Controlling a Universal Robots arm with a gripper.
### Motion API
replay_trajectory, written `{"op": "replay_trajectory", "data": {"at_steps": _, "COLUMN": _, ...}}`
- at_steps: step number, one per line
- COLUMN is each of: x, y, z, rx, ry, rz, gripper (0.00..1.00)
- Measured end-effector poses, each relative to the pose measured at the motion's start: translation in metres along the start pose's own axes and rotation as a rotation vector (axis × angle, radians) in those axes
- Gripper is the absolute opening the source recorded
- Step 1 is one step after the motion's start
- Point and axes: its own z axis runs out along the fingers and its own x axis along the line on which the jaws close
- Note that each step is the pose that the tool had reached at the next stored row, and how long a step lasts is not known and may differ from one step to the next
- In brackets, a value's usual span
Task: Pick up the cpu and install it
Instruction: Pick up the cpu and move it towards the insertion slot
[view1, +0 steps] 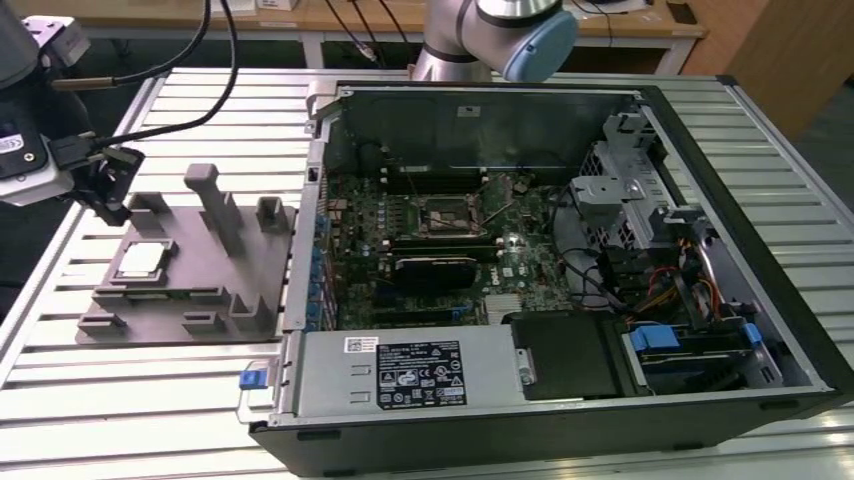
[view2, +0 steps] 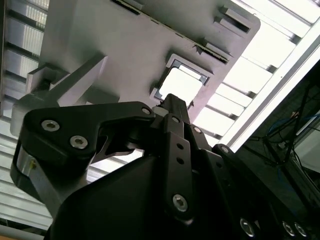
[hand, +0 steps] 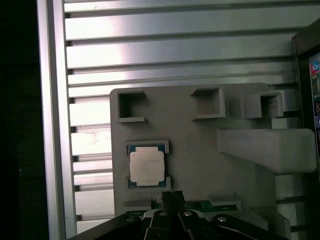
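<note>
The fingers (view2: 175, 110) look pressed together on nothing, with the gripper (view1: 112, 200) hanging over the grey tray (view1: 187, 272) at the exterior view's left. The cpu (hand: 146, 167) lies flat in its tray recess, not yet picked up, and the socket (view1: 447, 215) inside the open computer case (view1: 747, 300) on the right holds no chip, so by my reading the whole task is left. A printed label (view1: 418, 373) sits on the near metal housing, but its writing is too small to make out.

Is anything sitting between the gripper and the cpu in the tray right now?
Nothing visible does. In the first wrist view the cpu lies uncovered in its recess on the grey tray, with the gripper apart from it. The tray's upright posts stand off to one side, not over the cpu.
</note>
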Motion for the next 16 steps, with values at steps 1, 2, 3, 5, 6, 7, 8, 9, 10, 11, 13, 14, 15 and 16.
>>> {"op": "replay_trajectory", "data": {"at_steps": 1, "x": 0.0007, "y": -0.0001, "z": 0.0018, "rx": -0.0001, "ry": -0.0001, "rz": 0.0, "gripper": 0.11}}
{"op": "replay_trajectory", "data": {"at_steps": 2, "x": 0.0016, "y": -0.0003, "z": 0.0035, "rx": 0.0, "ry": 0.0001, "rz": 0.0, "gripper": 0.11}}
{"op": "replay_trajectory", "data": {"at_steps": 3, "x": 0.0024, "y": -0.0004, "z": 0.0055, "rx": 0.0, "ry": 0.0, "rz": 0.0, "gripper": 0.11}}
{"op": "replay_trajectory", "data": {"at_steps": 5, "x": 0.0033, "y": -0.0007, "z": 0.009, "rx": 0.0001, "ry": 0.0005, "rz": 0.0, "gripper": 0.11}}
{"op": "replay_trajectory", "data": {"at_steps": 6, "x": 0.0039, "y": -0.0008, "z": 0.0108, "rx": 0.0001, "ry": 0.0006, "rz": 0.0, "gripper": 0.11}}
{"op": "replay_trajectory", "data": {"at_steps": 7, "x": 0.0047, "y": -0.0009, "z": 0.0126, "rx": 0.0001, "ry": 0.0007, "rz": 0.0, "gripper": 0.11}}
{"op": "replay_trajectory", "data": {"at_steps": 8, "x": 0.0054, "y": -0.001, "z": 0.0144, "rx": 0.0, "ry": 0.0007, "rz": 0.0, "gripper": 0.11}}
{"op": "replay_trajectory", "data": {"at_steps": 9, "x": 0.0058, "y": -0.0012, "z": 0.0162, "rx": 0.0, "ry": 0.0007, "rz": 0.0, "gripper": 0.11}}
{"op": "replay_trajectory", "data": {"at_steps": 10, "x": 0.0061, "y": -0.0013, "z": 0.0181, "rx": 0.0001, "ry": 0.0009, "rz": 0.0, "gripper": 0.11}}
{"op": "replay_trajectory", "data": {"at_steps": 11, "x": 0.0065, "y": -0.0013, "z": 0.0199, "rx": 0.0001, "ry": 0.0009, "rz": 0.0, "gripper": 0.11}}
{"op": "replay_trajectory", "data": {"at_steps": 13, "x": 0.007, "y": -0.0015, "z": 0.0235, "rx": 0.0001, "ry": 0.001, "rz": 0.0, "gripper": 0.11}}
{"op": "replay_trajectory", "data": {"at_steps": 14, "x": 0.0072, "y": -0.0016, "z": 0.0253, "rx": 0.0, "ry": 0.0009, "rz": 0.0, "gripper": 0.11}}
{"op": "replay_trajectory", "data": {"at_steps": 15, "x": 0.0074, "y": -0.0017, "z": 0.0271, "rx": 0.0, "ry": 0.0009, "rz": 0.0, "gripper": 0.11}}
{"op": "replay_trajectory", "data": {"at_steps": 16, "x": 0.0076, "y": -0.0017, "z": 0.0289, "rx": 0.0, "ry": 0.0009, "rz": 0.0, "gripper": 0.11}}
